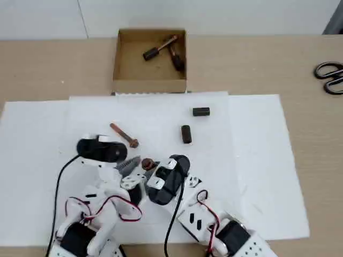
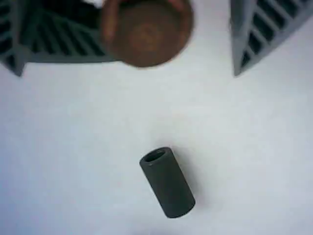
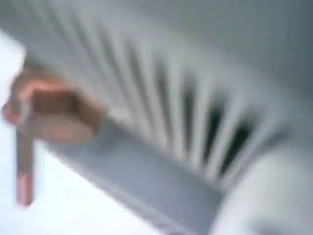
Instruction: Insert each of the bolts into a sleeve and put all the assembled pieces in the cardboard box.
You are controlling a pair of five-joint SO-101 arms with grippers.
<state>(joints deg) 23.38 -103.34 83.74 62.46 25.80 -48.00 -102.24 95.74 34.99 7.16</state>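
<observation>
A copper bolt (image 1: 147, 163) hangs upright, head up, between my two grippers. In the left wrist view its head (image 2: 146, 32) sits between the spread grey fingers of my left gripper (image 2: 127, 68), which is open. My right gripper (image 1: 154, 167) meets the bolt from the other side and grips it. The right wrist view shows the bolt (image 3: 44, 115) beside a ribbed grey finger (image 3: 161, 127). A second bolt (image 1: 124, 135) lies loose on the paper. Two black sleeves (image 1: 186, 134) (image 1: 201, 112) lie farther out; one sleeve (image 2: 167, 182) lies ahead of the left gripper.
The cardboard box (image 1: 150, 84) stands at the back and holds two assembled pieces (image 1: 159, 48) (image 1: 177, 58). White paper (image 1: 257, 160) covers the work area. Scissors (image 1: 329, 76) lie at the far right on the bare table.
</observation>
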